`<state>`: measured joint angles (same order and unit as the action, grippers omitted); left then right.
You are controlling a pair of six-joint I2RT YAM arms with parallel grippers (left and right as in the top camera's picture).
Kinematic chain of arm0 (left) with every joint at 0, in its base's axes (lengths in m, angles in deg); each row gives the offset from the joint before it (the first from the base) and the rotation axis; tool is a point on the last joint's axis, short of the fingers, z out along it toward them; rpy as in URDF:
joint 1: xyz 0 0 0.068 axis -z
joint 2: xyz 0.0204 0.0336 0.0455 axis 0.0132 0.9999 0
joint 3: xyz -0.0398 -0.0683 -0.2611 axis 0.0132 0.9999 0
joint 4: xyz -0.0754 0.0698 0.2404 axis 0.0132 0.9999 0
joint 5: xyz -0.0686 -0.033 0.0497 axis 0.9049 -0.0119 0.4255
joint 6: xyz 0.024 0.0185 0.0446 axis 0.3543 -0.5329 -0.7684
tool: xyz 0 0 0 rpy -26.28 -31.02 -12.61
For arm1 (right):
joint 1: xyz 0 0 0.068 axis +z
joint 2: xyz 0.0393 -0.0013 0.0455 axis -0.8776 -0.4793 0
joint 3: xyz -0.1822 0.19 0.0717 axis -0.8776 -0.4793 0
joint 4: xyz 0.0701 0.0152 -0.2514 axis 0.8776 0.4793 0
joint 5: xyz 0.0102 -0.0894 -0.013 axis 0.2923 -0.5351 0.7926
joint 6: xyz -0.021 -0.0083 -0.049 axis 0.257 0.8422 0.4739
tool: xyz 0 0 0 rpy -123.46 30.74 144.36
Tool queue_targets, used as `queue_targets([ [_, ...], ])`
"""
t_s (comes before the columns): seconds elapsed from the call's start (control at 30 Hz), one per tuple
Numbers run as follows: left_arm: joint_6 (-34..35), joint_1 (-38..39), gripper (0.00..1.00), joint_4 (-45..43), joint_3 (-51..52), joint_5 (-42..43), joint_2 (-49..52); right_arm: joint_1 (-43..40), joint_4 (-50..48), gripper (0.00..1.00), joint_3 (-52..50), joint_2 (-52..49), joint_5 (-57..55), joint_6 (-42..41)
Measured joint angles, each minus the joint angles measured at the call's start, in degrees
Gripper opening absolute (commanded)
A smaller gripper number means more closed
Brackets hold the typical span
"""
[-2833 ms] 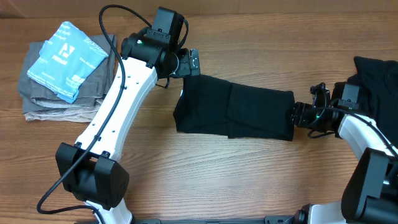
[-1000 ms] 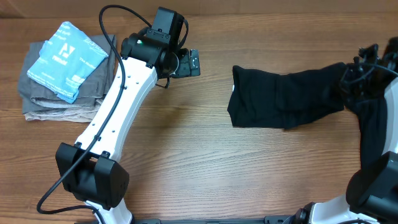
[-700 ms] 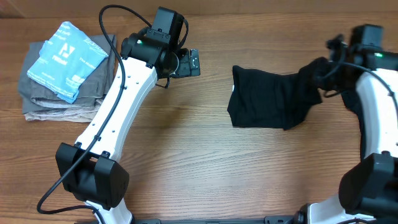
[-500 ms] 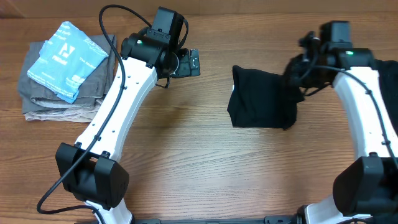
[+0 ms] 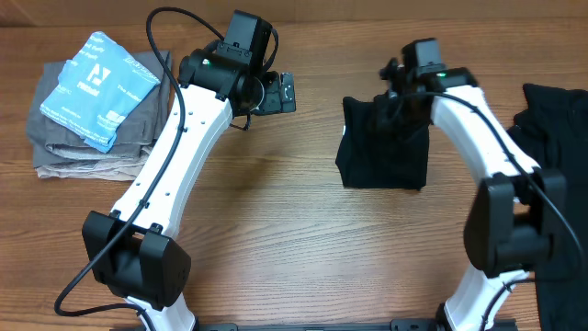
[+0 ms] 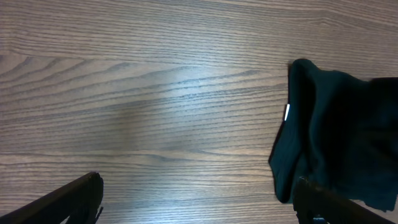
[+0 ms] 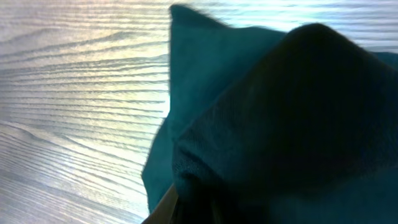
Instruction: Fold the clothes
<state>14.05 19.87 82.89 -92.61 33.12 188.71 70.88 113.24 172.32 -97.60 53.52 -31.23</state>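
A black garment (image 5: 381, 156) lies folded into a compact square on the wooden table, right of centre. My right gripper (image 5: 401, 90) hovers over its far edge, shut on a bunched fold of the cloth. The middle and right of the right wrist view are covered by that black garment (image 7: 280, 112), which hides my fingertips. My left gripper (image 5: 286, 94) stands open over bare wood to the left of the garment, holding nothing. In the left wrist view the black garment (image 6: 339, 130) lies at the right, past the wide-spread left gripper (image 6: 196, 190).
A folded grey cloth stack (image 5: 64, 147) with a light blue printed piece (image 5: 96, 87) on top sits at the far left. More dark clothes (image 5: 556, 115) are heaped at the right edge. The left arm's white link (image 5: 179, 156) crosses the left half of the table.
My right gripper has carried the garment's right end up and leftward over the rest, halving its length. The left arm has not moved.
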Motion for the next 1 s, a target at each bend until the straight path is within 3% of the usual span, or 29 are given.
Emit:
queue_targets([
  [0.33, 0.00, 0.00, 1.00, 0.00, 0.00, -0.02, 0.00, 1.64, -4.44, 0.54, 0.42, -3.54, 8.72, -2.51],
  [0.53, 0.00, 0.00, 1.00, 0.00, 0.00, -0.02, 0.00, -1.36, 1.16, 0.56, 5.42, -3.54, 21.14, -2.10],
  [0.6, 0.00, 0.00, 1.00, 0.00, 0.00, -0.02, 0.00, -3.63, 4.31, 0.55, 6.97, -3.43, 23.19, -1.92],
  [0.67, 0.00, 0.02, 1.00, 0.00, 0.00, -0.02, 0.00, -6.01, 7.19, 0.45, 7.34, -3.04, 24.30, -1.84],
  [0.7, 0.00, 0.02, 1.00, 0.00, 0.00, -0.02, 0.00, -7.30, 8.83, 0.36, 7.37, -2.82, 24.59, -1.57],
  [0.73, 0.00, 0.02, 1.00, 0.00, 0.00, 0.00, 0.00, -8.33, 10.19, 0.16, 7.39, -2.71, 24.70, -1.77],
  [0.77, 0.00, 0.00, 1.00, 0.02, 0.00, 0.00, 0.00, -9.25, 11.72, 0.04, 7.41, -2.62, 24.63, -1.92],
  [1.0, 0.00, 0.02, 1.00, -0.02, 0.00, -0.02, 0.00, -9.81, 12.76, 0.04, 3.93, -2.32, 23.54, -1.88],
])
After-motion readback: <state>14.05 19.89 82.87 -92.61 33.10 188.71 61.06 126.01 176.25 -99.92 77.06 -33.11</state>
